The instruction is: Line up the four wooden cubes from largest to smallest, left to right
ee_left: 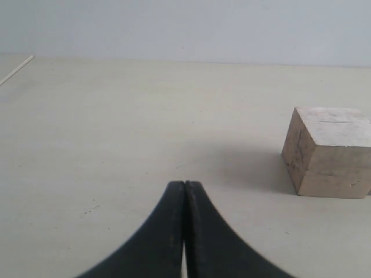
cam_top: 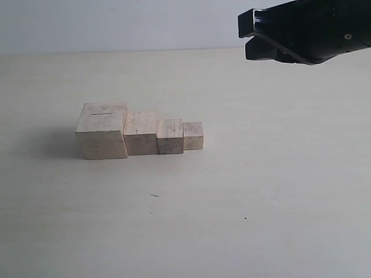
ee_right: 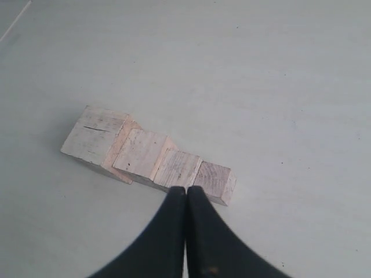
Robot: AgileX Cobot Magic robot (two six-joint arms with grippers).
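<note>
Four pale, unfinished light-wood cubes sat in a touching row on the cream counter (cam_top: 261, 202), toward 9 o'clock of the exterior view's centre. The slit-topped largest cube (cam_top: 103, 132) held the 9 o'clock end. Toward 3 o'clock came the second cube (cam_top: 141, 134), the third cube (cam_top: 170, 136) and the smallest cube (cam_top: 193, 136). The right pincer (cam_top: 248, 38) hung at 1 o'clock of the row, jaws pressed together, empty. The left pincer (ee_left: 184, 186) was likewise closed on nothing, apart from the largest cube.

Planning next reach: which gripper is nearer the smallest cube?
Right. Right gripper hangs raised off the row's end at the smallest cube; left gripper sits beyond the largest cube.
</note>
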